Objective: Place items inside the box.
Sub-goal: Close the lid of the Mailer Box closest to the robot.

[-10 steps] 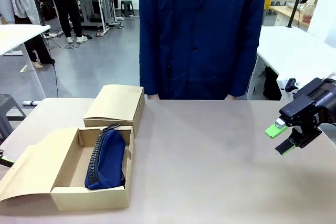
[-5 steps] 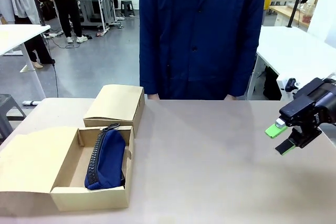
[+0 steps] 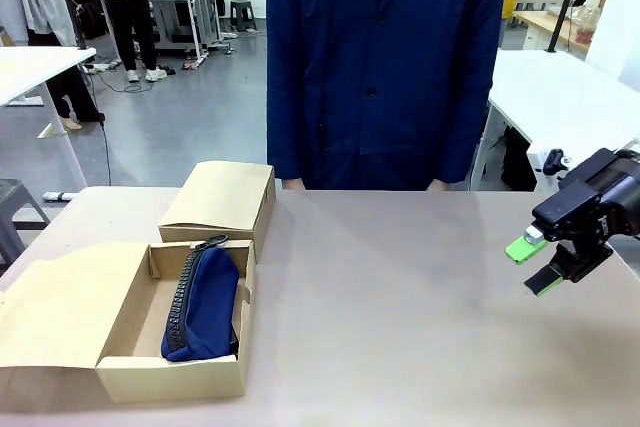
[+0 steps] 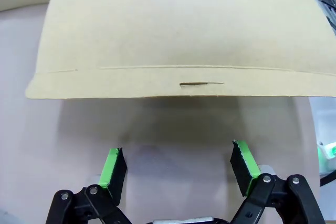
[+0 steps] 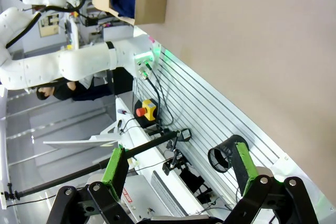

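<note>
Gone from the front view's lower left edge is the small dark-and-green tip that showed there a second ago, beside the open flap, whose outer end now sits higher; everything else sits as it did. The right tool hangs at the same spot over the far right of the tabletop, its green pads spread wide with nothing between them. The left tool is likewise apart and empty — in its wrist view the fingers frame bare tabletop just short of the box's flap.

One item is already in: the navy pencil case lies lengthwise in the open box, zipper edge up, leaning toward the right wall. A second, closed box sits just behind it. No other item lies on the tabletop, and the person stands at the far side with no hands over it — so the remaining items have yet to arrive, by my reckoning.
</note>
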Controlling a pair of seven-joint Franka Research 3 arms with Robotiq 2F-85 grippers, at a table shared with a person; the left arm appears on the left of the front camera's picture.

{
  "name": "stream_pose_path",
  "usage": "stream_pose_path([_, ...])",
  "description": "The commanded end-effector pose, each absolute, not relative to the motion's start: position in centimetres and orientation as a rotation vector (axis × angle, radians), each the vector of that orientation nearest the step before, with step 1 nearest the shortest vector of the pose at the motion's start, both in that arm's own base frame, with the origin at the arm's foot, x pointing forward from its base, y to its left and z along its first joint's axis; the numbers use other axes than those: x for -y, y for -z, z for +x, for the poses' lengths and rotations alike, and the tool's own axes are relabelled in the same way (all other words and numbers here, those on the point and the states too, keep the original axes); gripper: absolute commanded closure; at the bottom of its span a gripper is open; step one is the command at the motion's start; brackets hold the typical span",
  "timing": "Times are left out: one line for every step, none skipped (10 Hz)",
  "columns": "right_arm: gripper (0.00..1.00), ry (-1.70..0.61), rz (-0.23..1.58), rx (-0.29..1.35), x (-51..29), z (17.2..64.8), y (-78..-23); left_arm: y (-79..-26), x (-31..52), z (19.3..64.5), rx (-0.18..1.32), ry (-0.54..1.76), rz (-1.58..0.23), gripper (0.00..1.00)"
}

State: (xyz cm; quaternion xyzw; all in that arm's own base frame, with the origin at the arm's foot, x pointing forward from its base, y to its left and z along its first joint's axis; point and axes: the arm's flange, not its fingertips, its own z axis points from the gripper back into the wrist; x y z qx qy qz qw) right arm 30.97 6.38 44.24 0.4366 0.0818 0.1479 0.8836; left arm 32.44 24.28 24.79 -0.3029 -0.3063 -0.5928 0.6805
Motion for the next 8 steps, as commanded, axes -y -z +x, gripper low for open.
stream_pose_path([0.0,-0.305,0.92,-0.173,-6.4,30.8,-44.4,-21.9,-24.7,32.6,0.744,1.365,-0.698,0.0])
stream_pose_path([0.0,-0.305,0.92,-0.173,-6.4,30.8,-44.4,-21.8,-24.1,32.8,0.75,1.38,-0.712,0.0])
stream_pose_path([0.0,-0.305,0.92,-0.173,-6.4,30.8,-44.4,-21.8,-23.2,33.0,0.756,1.397,-0.727,0.0])
stream_pose_path([0.0,-0.305,0.92,-0.173,-6.4,30.8,-44.4,-22.1,-22.5,33.6,0.769,1.415,-0.743,0.0])
stream_pose_path([0.0,-0.305,0.92,-0.173,-6.4,30.8,-44.4,-22.5,-21.8,34.1,0.821,1.423,-0.774,0.0])
stream_pose_path([0.0,-0.305,0.92,-0.173,-6.4,30.8,-44.4,-22.9,-21.3,34.2,0.883,1.411,-0.79,0.0])
stream_pose_path([0.0,-0.305,0.92,-0.173,-6.4,30.8,-44.4,-23.4,-21.3,34.3,0.95,1.387,-0.814,0.0])
stream_pose_path([0.0,-0.305,0.92,-0.173,-6.4,30.8,-44.4,-24.1,-21.1,34.2,1.023,1.367,-0.833,0.0])
